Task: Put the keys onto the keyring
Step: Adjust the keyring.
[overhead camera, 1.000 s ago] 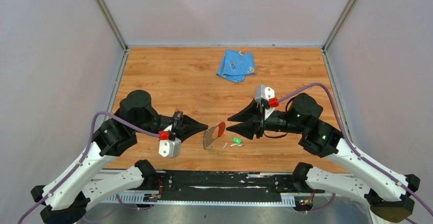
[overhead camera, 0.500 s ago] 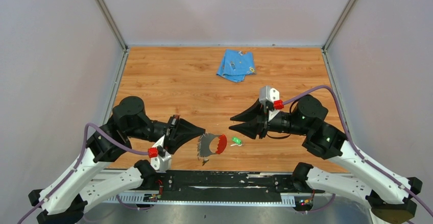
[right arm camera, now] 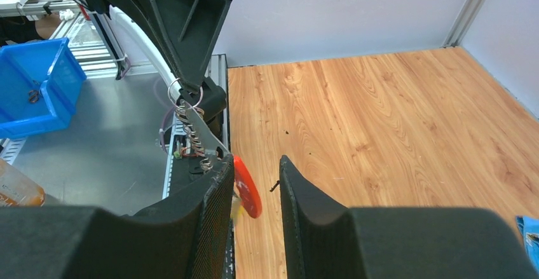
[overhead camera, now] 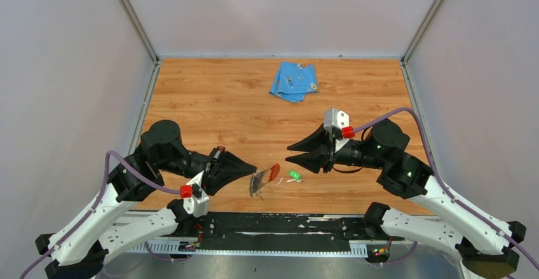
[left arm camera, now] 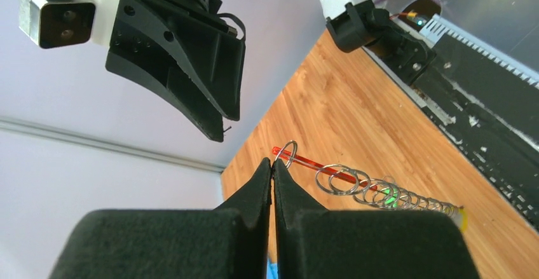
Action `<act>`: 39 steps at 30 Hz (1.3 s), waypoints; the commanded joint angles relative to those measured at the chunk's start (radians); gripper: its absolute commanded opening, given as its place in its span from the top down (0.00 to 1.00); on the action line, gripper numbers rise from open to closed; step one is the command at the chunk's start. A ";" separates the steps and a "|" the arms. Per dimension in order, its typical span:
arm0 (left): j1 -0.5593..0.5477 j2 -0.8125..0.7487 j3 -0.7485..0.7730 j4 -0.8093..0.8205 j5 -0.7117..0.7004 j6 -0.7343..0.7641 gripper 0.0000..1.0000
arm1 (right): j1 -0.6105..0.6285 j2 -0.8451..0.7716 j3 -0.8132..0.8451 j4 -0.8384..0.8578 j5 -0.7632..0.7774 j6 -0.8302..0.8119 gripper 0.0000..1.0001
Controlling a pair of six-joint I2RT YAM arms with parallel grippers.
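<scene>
Top external view, lower centre: left end effector (overhead camera: pixel 253 169) pinches the keyring (overhead camera: pixel 265 177); right end effector (overhead camera: pixel 291 153) hovers open, empty; green key (overhead camera: pixel 294 175) on tabletop (overhead camera: pixel 222 101); right end effector likely takes the keyring next.

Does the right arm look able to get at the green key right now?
Not right now: the right gripper is open but high above the green key, which lies uncovered; the keyring in the left gripper is also high above the table.
</scene>
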 commanded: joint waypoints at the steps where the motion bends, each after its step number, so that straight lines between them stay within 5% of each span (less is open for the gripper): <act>1: -0.010 0.014 0.042 0.066 0.040 -0.127 1.00 | 0.006 -0.010 0.005 0.000 -0.025 -0.022 0.65; 6: -0.010 0.040 0.055 0.173 0.006 -0.400 1.00 | 0.006 -0.009 0.010 0.000 -0.043 -0.025 0.66; 13: -0.010 0.036 0.033 0.258 0.004 -0.551 1.00 | 0.006 -0.014 0.018 -0.002 -0.064 -0.026 0.65; 32: -0.010 0.028 0.006 0.305 0.086 -0.474 1.00 | 0.006 -0.029 0.047 0.014 -0.094 -0.058 0.65; 39: -0.009 0.092 0.031 0.152 -0.116 -0.580 1.00 | 0.006 0.010 0.125 -0.098 -0.045 -0.071 0.61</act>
